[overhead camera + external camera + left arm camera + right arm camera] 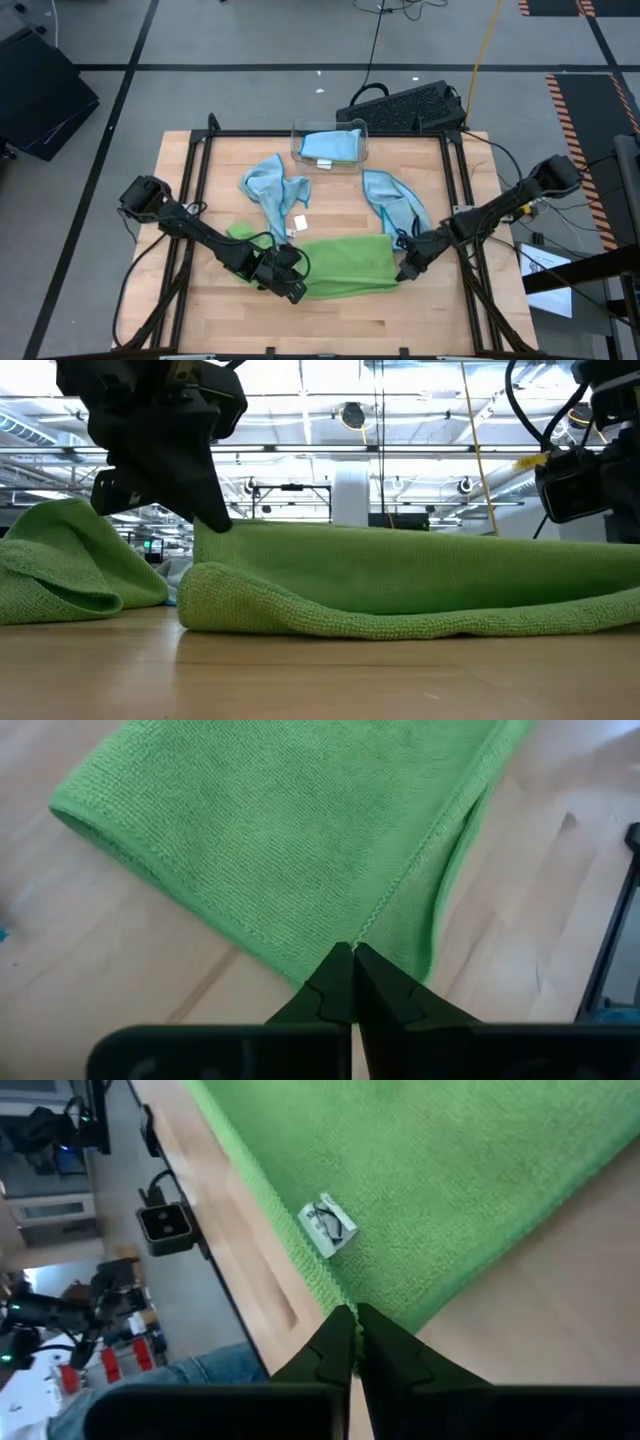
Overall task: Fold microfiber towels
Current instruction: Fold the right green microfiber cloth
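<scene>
While both end effectors (291, 290) (402, 274) pinch its opposite edges, the green towel (345, 262) is partly lifted.

Green towel (300, 830): matt looped microfiber cloth, stitched hem. Table (90, 970): pale smooth wood. Fingers (335, 990): matt black plastic.

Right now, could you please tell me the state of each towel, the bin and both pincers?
Green towel: folded over, partly lifted off the table, pinched at both ends.
Left pincer: shut on the green towel's edge.
Right pincer: shut on the green towel's edge near its white tag.
Left blue towel: crumpled, unfolded.
Right blue towel: crumpled, unfolded.
Clear bin: upright, holding a blue towel.
</scene>
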Tool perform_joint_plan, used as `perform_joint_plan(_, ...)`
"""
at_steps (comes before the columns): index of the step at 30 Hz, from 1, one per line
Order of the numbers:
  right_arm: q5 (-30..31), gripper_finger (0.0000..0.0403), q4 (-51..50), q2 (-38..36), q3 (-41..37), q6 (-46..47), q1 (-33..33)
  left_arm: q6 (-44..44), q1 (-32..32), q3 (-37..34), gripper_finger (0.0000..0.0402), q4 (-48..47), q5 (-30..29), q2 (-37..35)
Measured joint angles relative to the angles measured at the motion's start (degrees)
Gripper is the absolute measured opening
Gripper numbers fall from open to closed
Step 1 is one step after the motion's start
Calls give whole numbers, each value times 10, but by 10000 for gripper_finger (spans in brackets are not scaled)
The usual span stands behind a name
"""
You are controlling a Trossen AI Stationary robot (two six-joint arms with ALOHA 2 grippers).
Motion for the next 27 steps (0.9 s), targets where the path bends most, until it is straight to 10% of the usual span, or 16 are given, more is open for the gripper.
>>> perform_joint_plan(9,6,94,13,13,0,27,16,-2,-4,0,20,25,20,0)
perform_joint_plan(21,-83,178,21,-13,0,121,20,-59,-3,0,164,53,82,-6)
perform_joint_plan(27,24,173,48,-69,0,142,20,-66,-6,0,170,133,67,-8)
